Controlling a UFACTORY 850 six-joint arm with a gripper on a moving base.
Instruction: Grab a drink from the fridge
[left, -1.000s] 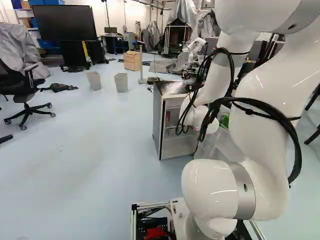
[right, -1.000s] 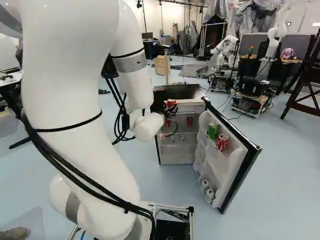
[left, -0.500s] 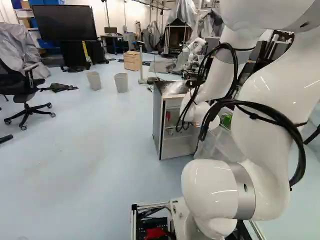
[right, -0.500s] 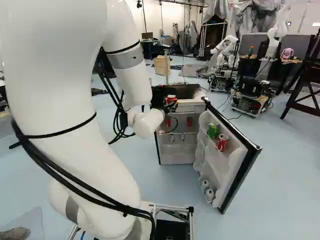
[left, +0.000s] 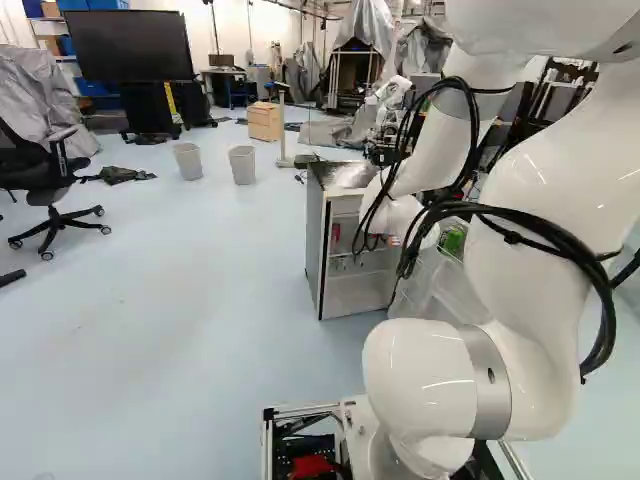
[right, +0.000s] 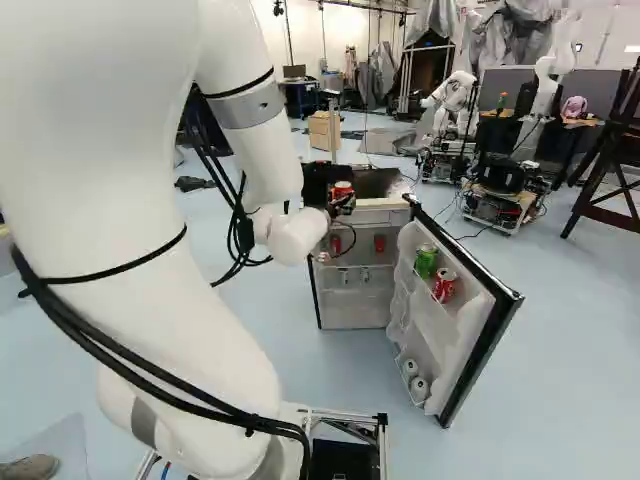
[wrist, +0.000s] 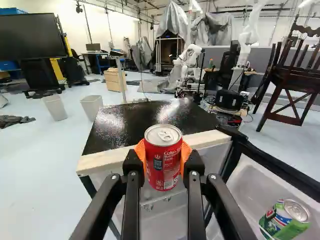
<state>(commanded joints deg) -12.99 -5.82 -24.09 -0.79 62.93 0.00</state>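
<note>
- Hand (right: 342, 201): clamped on the red soda can (wrist: 163, 159), one orange pad (wrist: 186, 151) against each side.
- Can position: between the fingertips, base and lid exposed below and above the pads.
- Can orientation: upright; long axis vertical, pull-tab lid facing up.
- Fridge (wrist: 135, 122): beyond the can in the wrist view, black top behind the lid.
- Fridge door (right: 482, 345): open; its shelf carries a green can (right: 426, 261) beside a second red can (right: 444, 286).
</note>
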